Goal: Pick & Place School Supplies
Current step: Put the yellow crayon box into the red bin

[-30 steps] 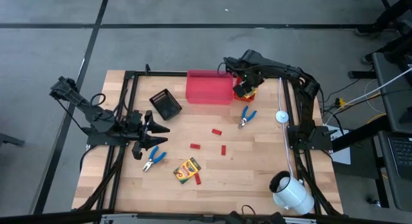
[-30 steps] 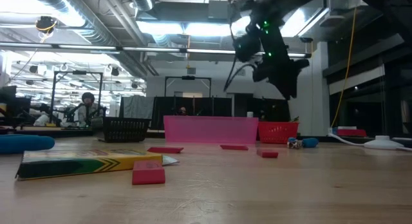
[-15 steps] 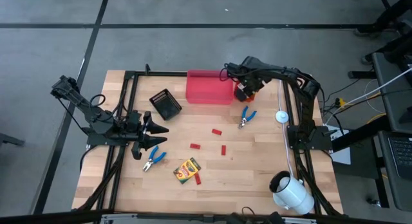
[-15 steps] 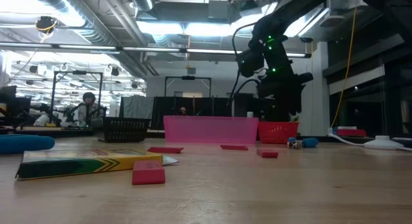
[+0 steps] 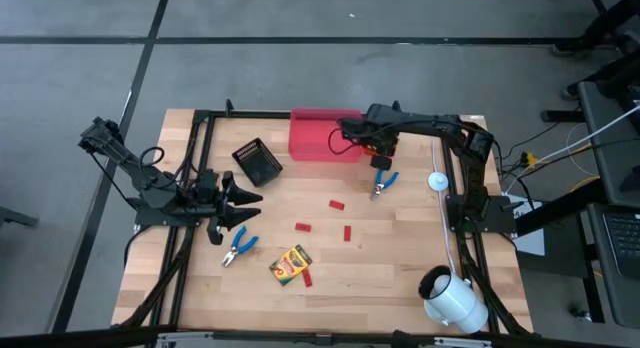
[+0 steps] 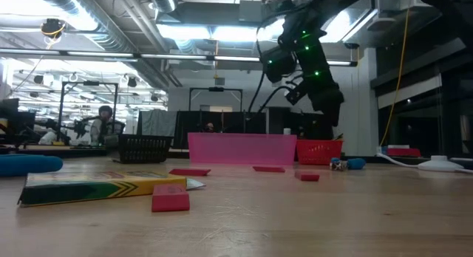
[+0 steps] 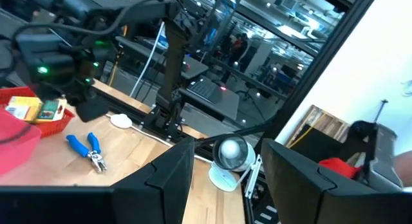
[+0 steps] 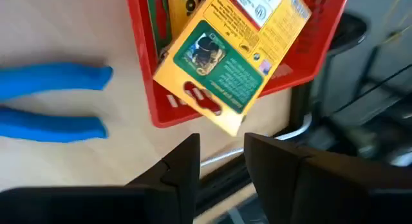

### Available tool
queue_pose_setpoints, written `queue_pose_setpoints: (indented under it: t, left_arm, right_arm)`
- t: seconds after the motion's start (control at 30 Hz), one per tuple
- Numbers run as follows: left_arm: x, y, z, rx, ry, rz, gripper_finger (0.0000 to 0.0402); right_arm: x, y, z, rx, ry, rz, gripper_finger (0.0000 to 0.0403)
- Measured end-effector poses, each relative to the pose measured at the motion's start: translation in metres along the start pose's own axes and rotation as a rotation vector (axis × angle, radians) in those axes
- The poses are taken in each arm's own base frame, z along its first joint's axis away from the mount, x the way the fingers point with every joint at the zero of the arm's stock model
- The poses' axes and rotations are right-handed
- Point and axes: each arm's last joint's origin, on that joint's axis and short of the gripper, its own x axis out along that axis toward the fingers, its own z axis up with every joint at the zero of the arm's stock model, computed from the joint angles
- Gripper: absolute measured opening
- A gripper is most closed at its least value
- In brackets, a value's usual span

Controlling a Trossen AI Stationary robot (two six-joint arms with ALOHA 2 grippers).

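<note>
- My right end effector (image 8: 222, 156) is hanging over the small red bin (image 8: 138, 63) at the far right of the surface. Its fingers (image 8: 180, 166) are apart with nothing between them.
- Right below it, a crayon box (image 8: 225, 63) lies tilted across the bin's rim, half in and half hanging over the edge. A second box (image 8: 159, 18) sits deeper inside the bin.
- So I'd say the drop-off for this box is basically done, though it's perched rather than seated. A nudge might tip it out.
- The closest leftover is the blue pliers (image 5: 382, 180), on the surface just on the near side of the bin. That looks like my next pick.
- For that I need to back away from the bin, come down over the handles and line my fingers across them. The tool is low and flat, so I have to get right down to the wood.
- Farther out are a third crayon box (image 5: 290, 263) at the near middle, a few red pieces (image 5: 337, 203) scattered mid-surface, and another pair of pliers (image 5: 238, 248) near left.
- My left end effector (image 5: 235, 203) waits at the left side with its fingers apart and empty, right by that second pair of pliers.
- The pink bin (image 5: 322, 136) and black mesh bin (image 5: 257, 161) stand along the far edge.
</note>
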Motion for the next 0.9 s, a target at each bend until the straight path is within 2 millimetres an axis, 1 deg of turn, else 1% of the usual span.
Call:
queue_pose_setpoints:
  t: [0.1,0.23,0.33,0.47,0.67,0.77,0.9]
  left_arm:
    - [0.000,0.000,0.001,-0.008,-0.012,0.002,0.0180]
    - [0.001,0.000,0.000,-0.006,-0.020,0.025,0.0180]
    - [0.001,0.000,0.001,-0.014,-0.031,0.036,0.0180]
    - [0.002,0.001,0.002,-0.024,-0.044,0.042,0.0180]
    - [0.003,0.002,0.003,-0.046,-0.051,0.048,0.0180]
    - [0.003,0.002,0.003,-0.045,-0.051,0.048,0.0180]
    - [0.003,0.002,0.003,-0.033,-0.052,0.051,0.0180]
  right_arm:
    - [0.006,0.009,-0.002,-0.105,0.027,-0.043,0.0125]
    - [0.026,0.020,-0.007,-0.164,0.079,-0.036,0.0125]
    - [0.037,0.026,-0.008,-0.170,0.087,-0.039,0.0125]
    - [0.043,0.029,-0.005,-0.148,0.057,-0.061,0.0125]
    - [0.041,0.030,-0.004,-0.131,0.027,-0.038,0.0125]
    - [0.032,0.030,-0.010,-0.121,0.009,-0.009,0.0125]
    - [0.013,0.029,-0.022,-0.105,-0.044,0.003,0.0125]
